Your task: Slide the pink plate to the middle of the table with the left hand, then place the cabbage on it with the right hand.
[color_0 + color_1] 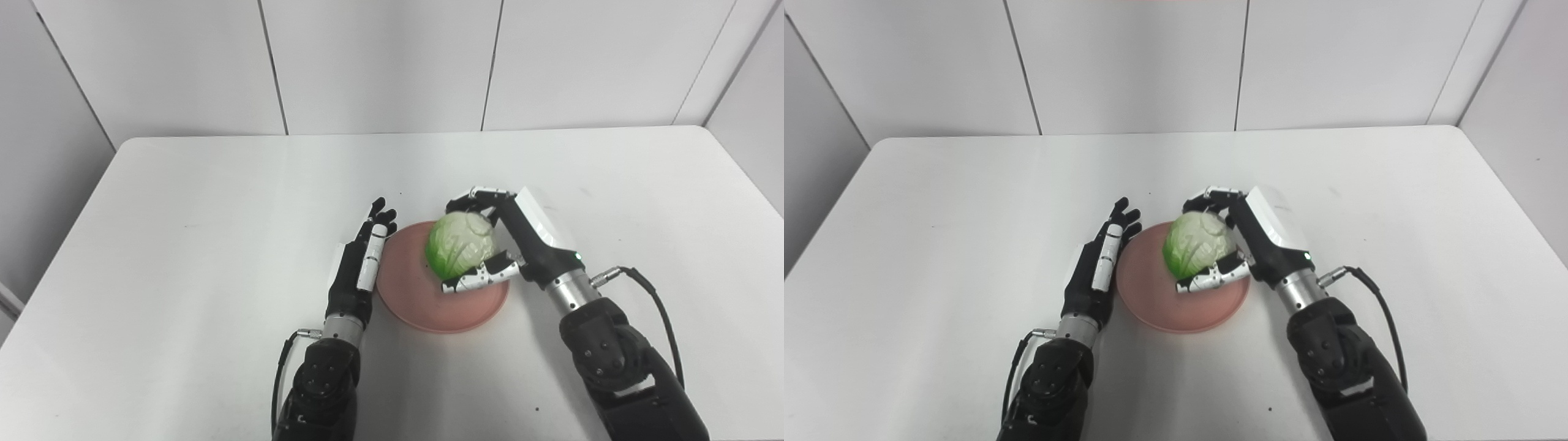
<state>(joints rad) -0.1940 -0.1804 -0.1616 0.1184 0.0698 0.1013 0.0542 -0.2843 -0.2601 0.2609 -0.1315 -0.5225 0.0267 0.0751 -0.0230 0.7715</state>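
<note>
The pink plate lies near the middle of the white table. A green and white cabbage is over the plate's far right part, wrapped by my right hand, fingers behind it and thumb in front. I cannot tell whether the cabbage rests on the plate. My left hand stands on its edge and open against the plate's left rim, fingers straight and pointing away. The same scene shows in the right eye view: plate, cabbage, right hand, left hand.
White wall panels stand behind the table's far edge. Cables run from both forearms near the table's front edge. Nothing else stands on the table.
</note>
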